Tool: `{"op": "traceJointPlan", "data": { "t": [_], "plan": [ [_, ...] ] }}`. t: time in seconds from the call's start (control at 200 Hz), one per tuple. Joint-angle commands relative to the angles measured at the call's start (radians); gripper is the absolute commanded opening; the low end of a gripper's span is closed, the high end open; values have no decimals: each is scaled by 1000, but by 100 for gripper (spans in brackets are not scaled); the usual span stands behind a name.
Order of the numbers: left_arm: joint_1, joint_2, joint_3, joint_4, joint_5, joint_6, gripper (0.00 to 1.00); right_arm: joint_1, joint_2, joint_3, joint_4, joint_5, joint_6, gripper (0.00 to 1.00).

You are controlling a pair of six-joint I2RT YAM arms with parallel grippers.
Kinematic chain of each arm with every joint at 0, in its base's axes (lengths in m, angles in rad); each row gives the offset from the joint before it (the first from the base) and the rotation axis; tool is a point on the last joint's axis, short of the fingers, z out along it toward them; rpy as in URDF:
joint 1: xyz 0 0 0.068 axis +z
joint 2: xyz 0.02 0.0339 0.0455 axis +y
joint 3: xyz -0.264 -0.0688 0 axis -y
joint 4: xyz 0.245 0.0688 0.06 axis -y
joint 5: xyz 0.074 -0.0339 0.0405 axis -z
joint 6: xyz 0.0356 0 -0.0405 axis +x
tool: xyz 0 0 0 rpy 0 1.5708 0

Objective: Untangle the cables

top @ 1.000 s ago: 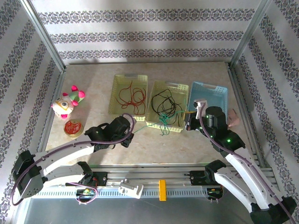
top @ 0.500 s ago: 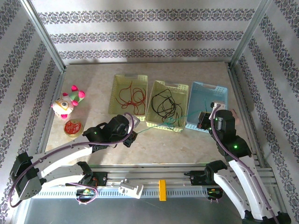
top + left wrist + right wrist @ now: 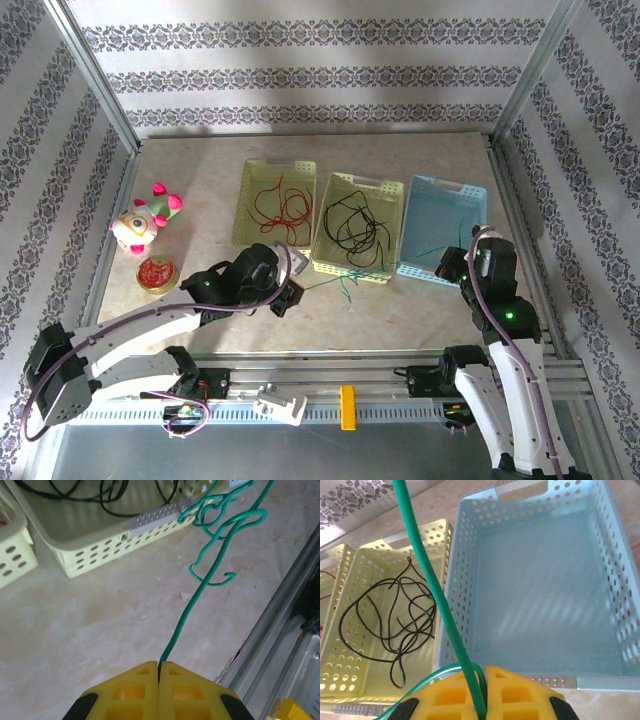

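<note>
Left gripper (image 3: 159, 672) is clenched hard on the green cable (image 3: 186, 612), its yellow pads pressed flat together with the wire pinched in the seam. Right gripper (image 3: 481, 692) has the same cable, jaws closed on it, and the strand climbs straight up out of the pads. Between the two arms the green cable runs across the front of the baskets, with a knot of small loops and hooks bunched near its middle, just in front of the middle basket (image 3: 366, 183). From there it carries on over the near edge of the blue basket (image 3: 612, 555) to the right gripper. A black cable (image 3: 350, 222) lies in loose coils inside the middle basket. A red cable (image 3: 283, 205) lies in the left basket (image 3: 279, 164). All three baskets stand side by side on the table (image 3: 200, 180).
</note>
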Motion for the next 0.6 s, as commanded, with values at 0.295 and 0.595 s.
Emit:
{"op": "traceJointPlan", "data": {
  "t": [0.295,0.595],
  "plan": [
    [5,148,26,-249,-95,72,0,296,67,-45,111,-107,-41,0],
    [5,196,59,-213,-98,104,51,640,193,-30,149,179,-57,0]
  ]
}}
